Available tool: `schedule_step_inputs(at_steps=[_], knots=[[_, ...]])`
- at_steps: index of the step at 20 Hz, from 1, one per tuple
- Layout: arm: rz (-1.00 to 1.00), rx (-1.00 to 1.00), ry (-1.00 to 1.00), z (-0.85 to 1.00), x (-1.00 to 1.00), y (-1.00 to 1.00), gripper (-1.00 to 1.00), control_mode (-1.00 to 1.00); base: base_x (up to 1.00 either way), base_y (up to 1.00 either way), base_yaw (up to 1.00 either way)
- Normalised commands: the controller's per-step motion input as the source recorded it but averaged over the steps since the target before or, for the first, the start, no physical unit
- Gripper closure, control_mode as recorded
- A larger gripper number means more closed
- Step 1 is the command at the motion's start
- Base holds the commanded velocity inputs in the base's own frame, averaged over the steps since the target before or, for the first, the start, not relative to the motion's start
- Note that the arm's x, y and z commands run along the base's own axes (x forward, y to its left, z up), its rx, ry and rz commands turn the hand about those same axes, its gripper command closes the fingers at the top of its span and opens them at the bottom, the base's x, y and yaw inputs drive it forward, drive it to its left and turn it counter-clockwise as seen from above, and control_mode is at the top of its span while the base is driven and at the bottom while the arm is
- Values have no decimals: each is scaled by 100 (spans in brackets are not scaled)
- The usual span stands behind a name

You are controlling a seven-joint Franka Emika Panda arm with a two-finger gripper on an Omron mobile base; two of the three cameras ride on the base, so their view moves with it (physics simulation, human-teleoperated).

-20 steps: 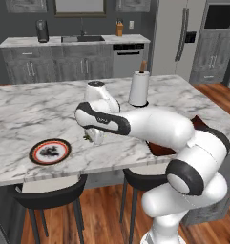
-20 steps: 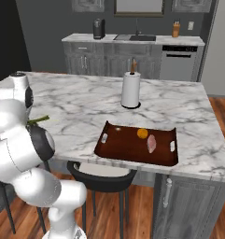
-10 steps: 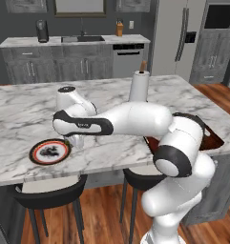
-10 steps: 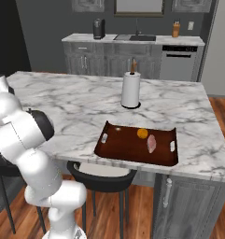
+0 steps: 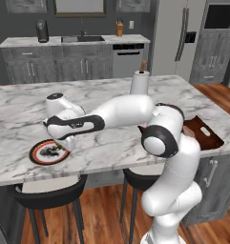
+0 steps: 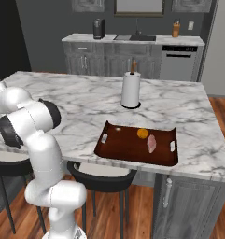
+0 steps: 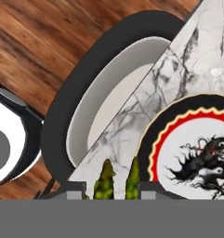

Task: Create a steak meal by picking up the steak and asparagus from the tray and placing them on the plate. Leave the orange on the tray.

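My gripper (image 7: pixel 111 190) is shut on the asparagus (image 7: pixel 104 179), whose green tips stick out between the two fingers. It hovers over the counter's near edge, just beside the plate (image 7: pixel 197 148), which has a dark rim, a red ring and a white centre with a dark figure. In the left base view the gripper (image 5: pixel 63 143) hangs low at the right edge of the plate (image 5: pixel 47 152). On the dark reddish-brown tray (image 6: pixel 118 147), the steak (image 6: pixel 151 143) lies next to the orange (image 6: pixel 142 133). The tray's corner (image 5: pixel 207 136) shows behind my arm.
A black stool with a pale seat (image 7: pixel 108 102) stands under the counter edge below the hand, and another stool (image 6: pixel 100 175) sits before the tray. A paper towel roll (image 6: pixel 130 89) stands upright behind the tray. The marble counter (image 5: pixel 111 143) ends close to the plate.
The arm has swung left along the counter with the asparagus in its grip and has dropped from mid-counter to the plate's edge. The tray, steak and orange have not moved.
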Motion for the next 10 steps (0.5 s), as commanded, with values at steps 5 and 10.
schedule_step_inputs(at_steps=[5, 10], knots=[[6, -3, 0, -44, 41, 28, 100, -100, 0, 0, 0], [5, -2, 0, -39, 45, 24, 100, -100, 0, 0, 0]])
